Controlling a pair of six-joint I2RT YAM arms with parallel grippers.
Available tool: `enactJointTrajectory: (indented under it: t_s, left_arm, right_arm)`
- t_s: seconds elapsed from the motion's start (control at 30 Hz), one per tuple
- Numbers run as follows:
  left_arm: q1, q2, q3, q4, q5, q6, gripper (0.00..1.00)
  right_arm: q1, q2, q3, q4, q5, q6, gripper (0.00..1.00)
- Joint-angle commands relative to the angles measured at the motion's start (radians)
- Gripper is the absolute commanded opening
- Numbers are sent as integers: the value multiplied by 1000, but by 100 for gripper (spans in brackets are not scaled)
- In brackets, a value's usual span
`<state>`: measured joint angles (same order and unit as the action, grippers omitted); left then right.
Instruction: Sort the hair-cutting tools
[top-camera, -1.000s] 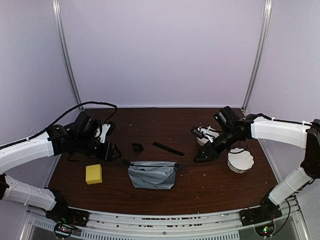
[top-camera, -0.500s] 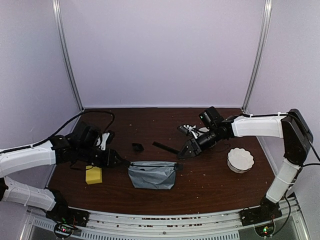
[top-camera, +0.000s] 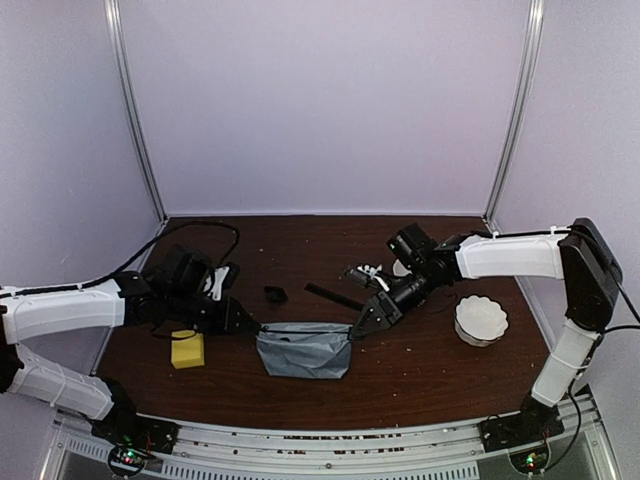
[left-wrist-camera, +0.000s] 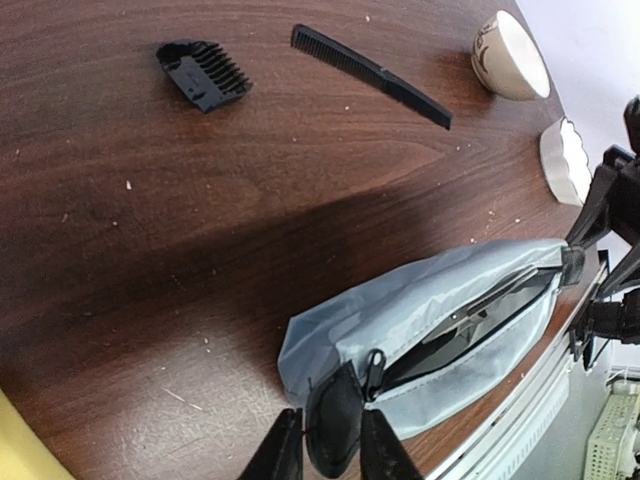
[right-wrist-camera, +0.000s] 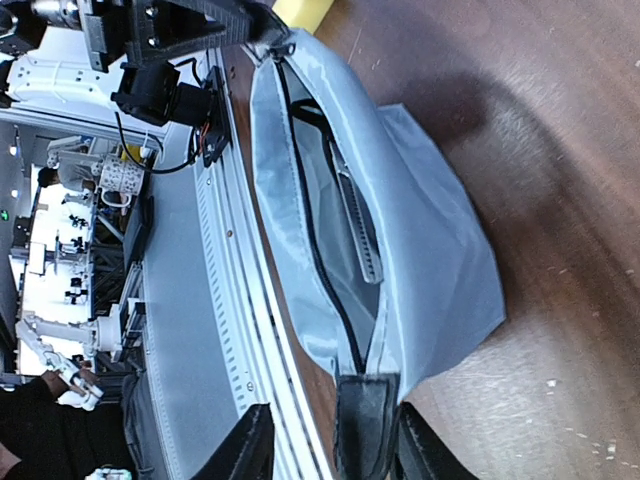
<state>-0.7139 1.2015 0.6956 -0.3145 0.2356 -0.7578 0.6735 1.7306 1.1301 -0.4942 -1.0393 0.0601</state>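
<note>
The grey zip pouch (top-camera: 303, 348) lies unzipped on the brown table. My left gripper (top-camera: 245, 325) is at its left end, shut on the black end tab (left-wrist-camera: 335, 430) beside the zip pull. My right gripper (top-camera: 358, 327) is open at the right end, and that end's black tab (right-wrist-camera: 365, 425) stands between its jaws, near one finger. Inside the pouch (left-wrist-camera: 440, 310) (right-wrist-camera: 400, 230) lies a steel toothed blade (right-wrist-camera: 360, 235). The slim black comb (top-camera: 333, 296) (left-wrist-camera: 370, 75) and the tiny black attachment (top-camera: 275, 294) (left-wrist-camera: 203, 73) lie behind the pouch. The clipper is out of view.
A yellow sponge (top-camera: 187, 349) lies left of the pouch, under the left arm. One white bowl (top-camera: 481, 320) stands at the right, and another (left-wrist-camera: 510, 55) stands behind the right arm. The table's front rail (right-wrist-camera: 240, 330) runs just in front of the pouch.
My right gripper has swung left and forward from beside the bowls to the pouch's right end. My left gripper has moved right to the pouch's left end.
</note>
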Motion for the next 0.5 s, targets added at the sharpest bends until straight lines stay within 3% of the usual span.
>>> enactJointTrajectory:
  t_s: [0.0, 0.1, 0.17, 0.37, 0.47]
  left_arm:
    - [7, 3, 13, 47, 18, 14, 13]
    - [7, -17, 10, 31, 8, 22, 1]
    - [7, -53, 3, 25, -11, 28, 0]
    - [10, -350, -66, -49, -259, 26, 0]
    - [26, -383, -84, -99, -302, 34, 0]
  right_arm:
    - [30, 39, 57, -108, -15, -71, 36]
    - [31, 40, 75, -127, -13, -75, 21]
    - [29, 39, 113, -167, -13, -93, 11]
    - [-4, 86, 304, -361, -38, -189, 2]
    - [-11, 155, 372, -430, 16, -210, 0]
